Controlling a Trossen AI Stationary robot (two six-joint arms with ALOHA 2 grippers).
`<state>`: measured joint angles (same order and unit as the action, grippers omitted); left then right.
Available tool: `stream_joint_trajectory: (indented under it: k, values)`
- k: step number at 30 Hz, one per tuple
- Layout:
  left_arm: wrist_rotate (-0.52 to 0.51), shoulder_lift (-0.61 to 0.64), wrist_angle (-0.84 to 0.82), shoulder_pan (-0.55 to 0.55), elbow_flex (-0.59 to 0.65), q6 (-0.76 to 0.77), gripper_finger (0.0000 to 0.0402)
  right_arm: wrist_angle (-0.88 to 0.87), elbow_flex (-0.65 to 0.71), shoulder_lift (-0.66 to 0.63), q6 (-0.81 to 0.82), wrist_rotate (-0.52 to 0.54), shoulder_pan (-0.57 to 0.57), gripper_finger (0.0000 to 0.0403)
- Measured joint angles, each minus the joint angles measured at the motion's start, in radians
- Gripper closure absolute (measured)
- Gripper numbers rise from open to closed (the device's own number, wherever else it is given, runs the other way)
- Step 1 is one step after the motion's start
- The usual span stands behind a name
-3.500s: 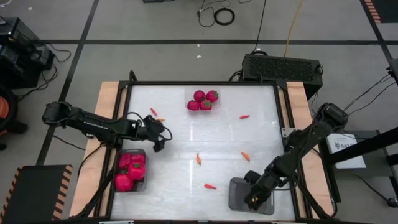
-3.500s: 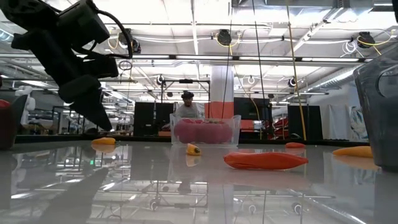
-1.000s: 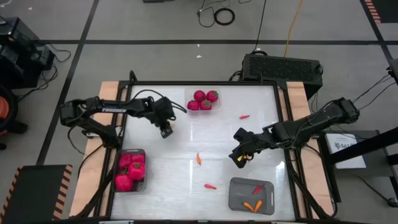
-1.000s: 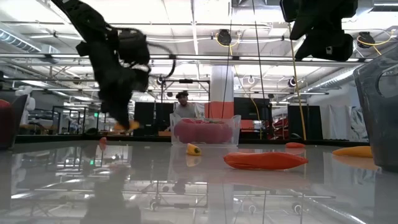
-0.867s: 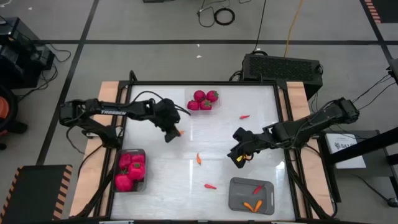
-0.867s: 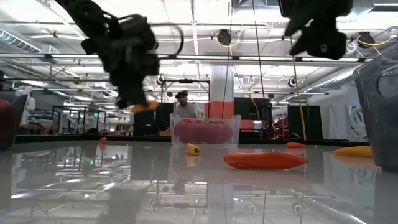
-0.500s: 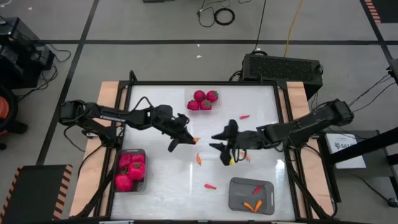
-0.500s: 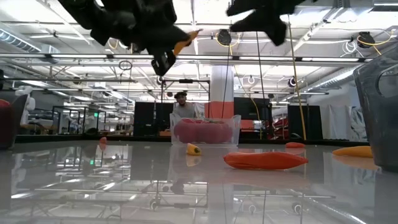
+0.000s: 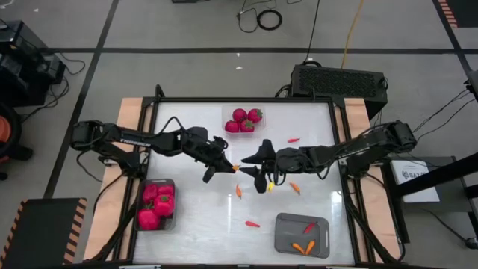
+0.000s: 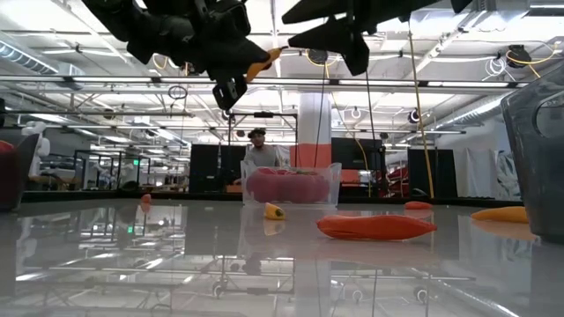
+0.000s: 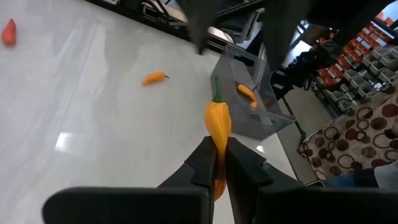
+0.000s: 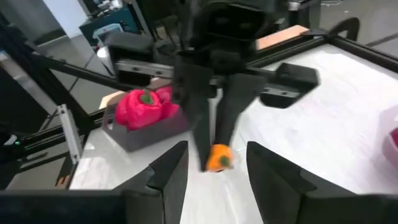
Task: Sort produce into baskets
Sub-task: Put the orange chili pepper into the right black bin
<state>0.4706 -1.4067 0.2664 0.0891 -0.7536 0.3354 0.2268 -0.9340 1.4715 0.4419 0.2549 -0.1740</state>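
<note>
So both arms meet nose to nose over the middle of the glossy white worktop (image 9: 224, 217). The left gripper (image 9: 224, 165) is pinched tight on a slender orange toy pepper with a green stem (image 11: 217, 124), holding it up in the air. The right gripper (image 9: 251, 165) sits just beside it with its fingers spread apart, one on each side of the pepper's tip, not clamping anything. The lumpy magenta pieces (image 9: 156, 205) fill the grey bin (image 9: 172, 221) by the near left corner. The round red ones (image 9: 245, 119) sit in the clear tray at the far edge, and the other grey bin (image 9: 287, 233) near the near right corner has a few tiny orange and red pieces.
</note>
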Motion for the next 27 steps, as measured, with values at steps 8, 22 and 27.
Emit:
stream_joint_trajectory:
  k: [8,22,27]
  values:
    - [0.0,0.0,0.001,0.0,0.0,0.0,0.0373,-0.023,0.0,0.002,0.015,-0.034,0.03,0.0248]
    - [-0.003,0.001,-0.011,0.001,0.0,-0.001,0.0373,0.008,0.001,0.064,0.03,-0.127,0.044,0.0248]
    - [-0.003,0.001,-0.025,0.001,0.0,-0.001,0.0373,0.025,0.001,0.064,0.016,-0.127,0.047,0.0256]
